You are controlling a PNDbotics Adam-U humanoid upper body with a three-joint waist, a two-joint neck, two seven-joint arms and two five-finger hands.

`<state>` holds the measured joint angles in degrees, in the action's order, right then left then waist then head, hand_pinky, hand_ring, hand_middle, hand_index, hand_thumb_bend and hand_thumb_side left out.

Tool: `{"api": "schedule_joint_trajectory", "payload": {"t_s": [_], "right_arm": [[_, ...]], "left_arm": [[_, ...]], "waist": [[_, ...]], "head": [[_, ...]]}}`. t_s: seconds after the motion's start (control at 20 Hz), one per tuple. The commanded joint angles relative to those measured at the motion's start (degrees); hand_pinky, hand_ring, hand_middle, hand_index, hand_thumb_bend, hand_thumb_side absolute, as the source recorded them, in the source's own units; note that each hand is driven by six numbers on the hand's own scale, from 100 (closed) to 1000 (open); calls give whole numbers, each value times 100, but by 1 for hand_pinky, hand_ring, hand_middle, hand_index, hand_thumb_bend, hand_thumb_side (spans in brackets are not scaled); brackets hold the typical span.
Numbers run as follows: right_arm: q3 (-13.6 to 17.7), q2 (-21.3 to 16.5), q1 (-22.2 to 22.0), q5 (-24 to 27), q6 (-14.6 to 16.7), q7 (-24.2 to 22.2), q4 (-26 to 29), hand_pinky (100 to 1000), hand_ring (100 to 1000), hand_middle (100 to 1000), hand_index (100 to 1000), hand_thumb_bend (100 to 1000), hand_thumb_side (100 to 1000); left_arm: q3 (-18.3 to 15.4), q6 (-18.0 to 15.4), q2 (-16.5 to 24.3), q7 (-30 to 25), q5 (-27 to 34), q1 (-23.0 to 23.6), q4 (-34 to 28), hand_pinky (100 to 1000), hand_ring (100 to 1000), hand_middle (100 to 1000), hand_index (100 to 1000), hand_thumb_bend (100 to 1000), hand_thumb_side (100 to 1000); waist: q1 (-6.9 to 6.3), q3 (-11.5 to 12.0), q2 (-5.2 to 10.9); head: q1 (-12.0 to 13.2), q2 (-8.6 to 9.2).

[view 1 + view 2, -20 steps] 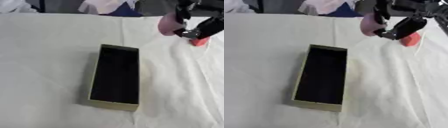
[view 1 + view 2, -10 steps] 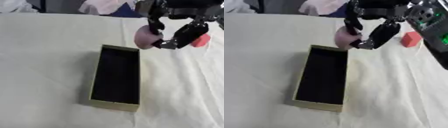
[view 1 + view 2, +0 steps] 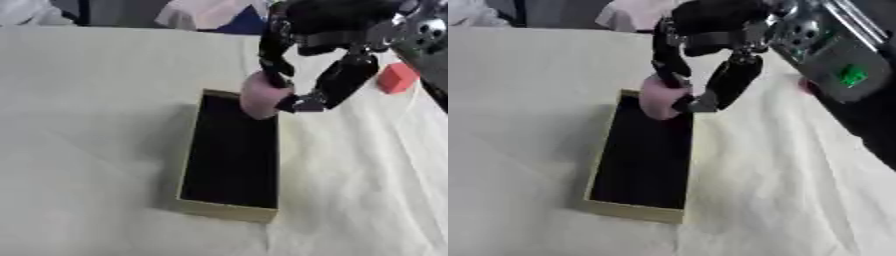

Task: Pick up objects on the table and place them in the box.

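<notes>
Mid-task: right hand at upper centre, fingers curled round pink lump, hovering over far end of box, dark inside, apparently nothing in it; release pending; red block at upper right, not yet collected.

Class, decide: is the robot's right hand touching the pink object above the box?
Touching. In the left eye view, the right hand has its fingers and thumb curled around the pink object, with no gap showing, over the far end of the box.
</notes>
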<state>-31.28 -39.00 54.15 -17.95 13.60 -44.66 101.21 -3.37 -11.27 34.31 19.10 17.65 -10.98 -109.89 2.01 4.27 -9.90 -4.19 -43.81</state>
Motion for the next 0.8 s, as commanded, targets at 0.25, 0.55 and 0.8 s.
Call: {"api": "schedule_joint_trajectory", "payload": {"t_s": [0.25, 0.55, 0.8], "right_arm": [[-103, 47, 196, -115, 179, -350, -214, 686, 540, 418, 562, 125, 100], [-250, 184, 275, -290, 319, -625, -568, 713, 603, 492, 646, 100, 100], [-322, 258, 271, -389, 352, -707, -857, 760, 715, 632, 764, 100, 100]], "left_arm": [[-34, -6, 114, -13, -3, -60, -86, 757, 833, 797, 941, 325, 1000], [-35, -6, 91, -13, -6, -80, -91, 756, 833, 797, 940, 324, 1000], [-27, -3, 72, -18, -1, -100, -97, 756, 833, 798, 940, 324, 1000]], "waist": [[-8, 18, 65], [-22, 43, 27], [-28, 56, 4]], "head": [[-7, -31], [-29, -31], [-58, -31]]}}
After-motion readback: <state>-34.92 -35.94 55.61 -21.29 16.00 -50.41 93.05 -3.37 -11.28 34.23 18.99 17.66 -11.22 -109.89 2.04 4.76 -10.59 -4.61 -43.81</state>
